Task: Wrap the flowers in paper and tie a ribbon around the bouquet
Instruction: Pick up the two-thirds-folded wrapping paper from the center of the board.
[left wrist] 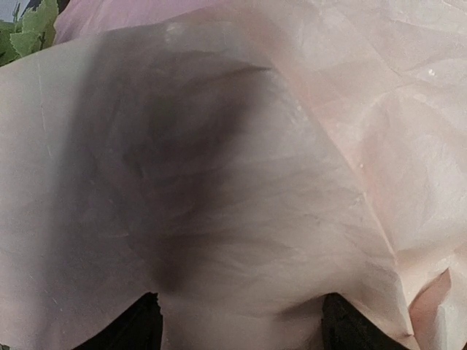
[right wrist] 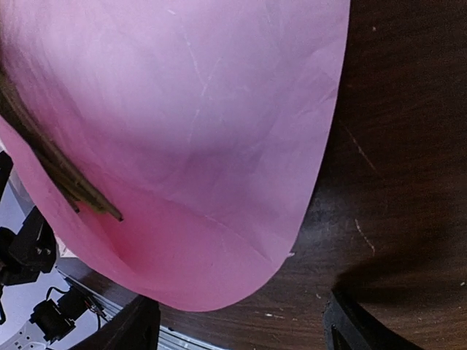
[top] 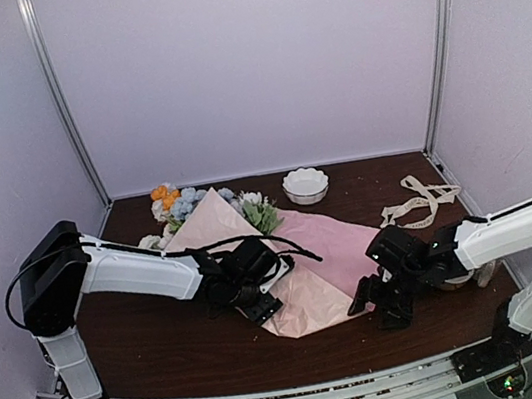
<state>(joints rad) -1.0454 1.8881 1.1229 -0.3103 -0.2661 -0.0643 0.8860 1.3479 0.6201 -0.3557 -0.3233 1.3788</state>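
Pink paper (top: pixel 330 250) folded over the flowers (top: pixel 178 205), white bowl (top: pixel 307 196) just beyond

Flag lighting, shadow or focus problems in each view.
Top external: even light, sharp, soft shadows on the table. Left wrist: paper nearly fills the frame, broad dark patch across it, shadow or show-through. Right wrist: paper reads much pinker; table scratches crisp.

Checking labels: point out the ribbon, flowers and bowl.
ribbon (top: pixel 416 203): top view, middle of the loose strands.
flowers (top: pixel 181 205): top view, blue blooms.
bowl (top: pixel 307 193): top view, near wall.
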